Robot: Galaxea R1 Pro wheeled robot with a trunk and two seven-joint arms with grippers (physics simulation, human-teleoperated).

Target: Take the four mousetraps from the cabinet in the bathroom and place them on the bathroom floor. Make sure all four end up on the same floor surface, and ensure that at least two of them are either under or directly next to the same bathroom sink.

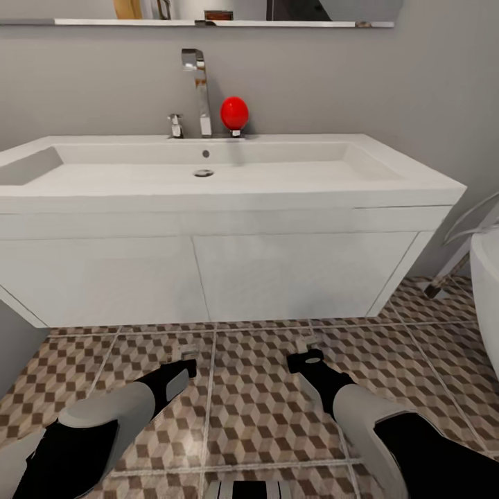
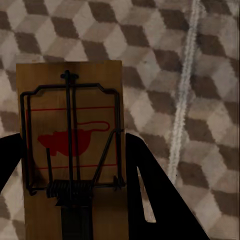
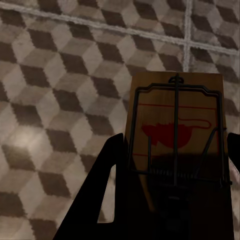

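The left fingers (image 2: 150, 190) are clamped on one mousetrap (image 2: 70, 150), a wooden slab with a wire bar and a red mouse print. The right fingers (image 3: 107, 195) grip a second mousetrap (image 3: 175, 145) the same way. Both traps hang above the bathroom floor (image 1: 256, 409), in front of the white sink (image 1: 208, 187) with its chrome faucet (image 1: 197, 90).
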